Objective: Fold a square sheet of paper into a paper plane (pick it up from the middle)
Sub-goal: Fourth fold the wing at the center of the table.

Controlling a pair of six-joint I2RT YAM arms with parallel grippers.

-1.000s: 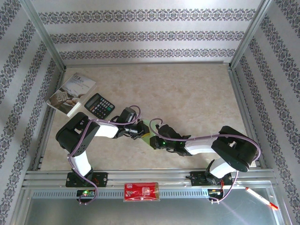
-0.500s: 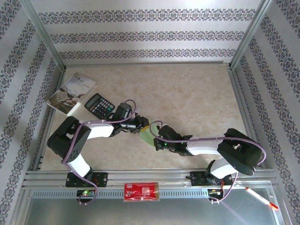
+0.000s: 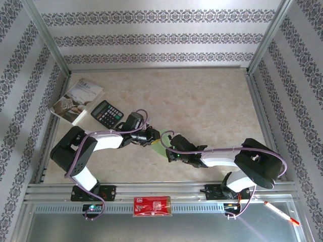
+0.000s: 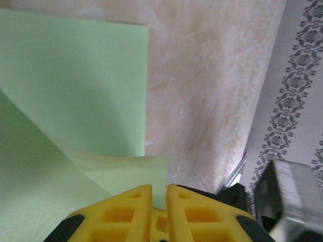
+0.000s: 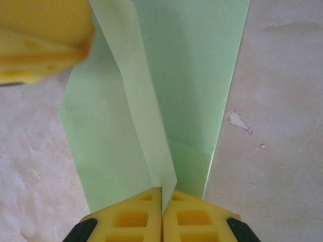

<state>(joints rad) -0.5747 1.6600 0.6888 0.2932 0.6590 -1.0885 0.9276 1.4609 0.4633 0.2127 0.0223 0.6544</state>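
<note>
The square sheet of paper [image 3: 158, 146], light green and partly folded lengthwise, lies on the table between my two grippers. My left gripper [image 3: 152, 137] reaches it from the left. In the left wrist view its yellow fingertips [image 4: 159, 187] stand almost together with a raised flap of the paper [image 4: 126, 171] between them. My right gripper [image 3: 167, 152] comes from the right. In the right wrist view it [image 5: 162, 190] is shut on the upright centre fold [image 5: 146, 131]. A finger [image 5: 45, 40] of the left gripper shows at that view's top left.
A black calculator [image 3: 107, 113] and a grey-white booklet [image 3: 76, 101] lie at the far left. A red packet [image 3: 152, 206] sits on the near rail and a white pen [image 3: 281, 213] at the near right. Metal frame rails border the beige table [image 3: 202, 101].
The left arm's elbow dropped and swung left, and the right arm's elbow moved right. Both grippers stayed at the paper. The left gripper rose a little.
</note>
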